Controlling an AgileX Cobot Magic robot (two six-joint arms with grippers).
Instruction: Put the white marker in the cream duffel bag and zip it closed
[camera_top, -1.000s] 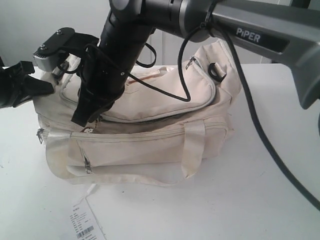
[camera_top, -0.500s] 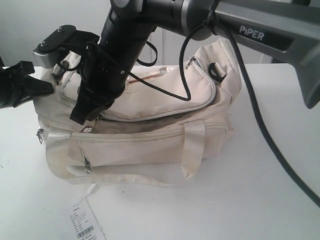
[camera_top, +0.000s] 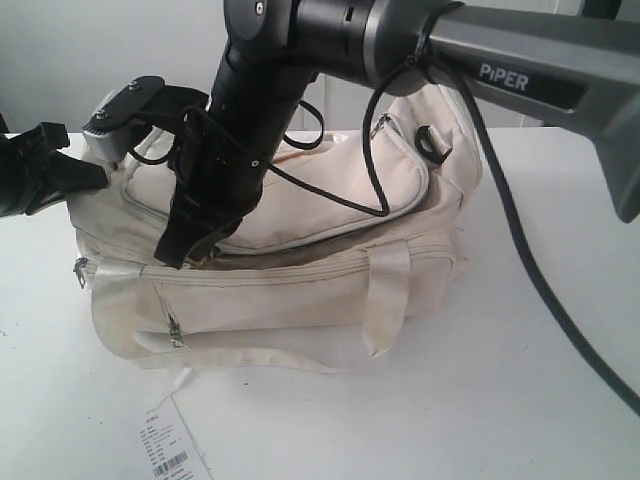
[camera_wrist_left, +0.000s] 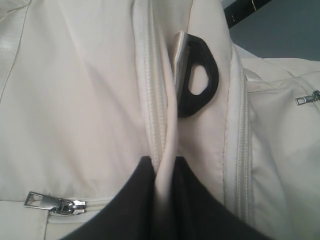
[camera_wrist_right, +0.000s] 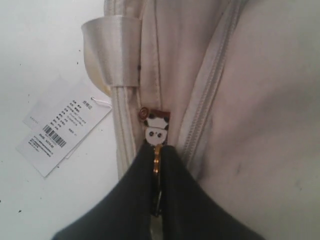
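Note:
The cream duffel bag (camera_top: 300, 290) lies on the white table. My right gripper (camera_top: 176, 254) reaches across to the left part of the bag's top zipper. In the right wrist view it (camera_wrist_right: 157, 150) is shut on the zipper pull's gold chain, just behind the panda charm (camera_wrist_right: 156, 128). My left gripper (camera_top: 92, 176) sits at the bag's left end. In the left wrist view it (camera_wrist_left: 162, 167) is shut on a cream fold of the bag, below a black end clip (camera_wrist_left: 197, 75). The white marker is hidden.
A barcode paper tag (camera_top: 170, 445) lies on the table in front of the bag, tied to it by a thread. A shiny strap handle (camera_top: 385, 295) hangs over the front pocket. The right arm's cable (camera_top: 520, 260) trails over the bag's right side.
My right gripper has moved a little to the right along the top zipper with the pull in it, and the gap under the flap looks narrower. The left gripper has stayed put.

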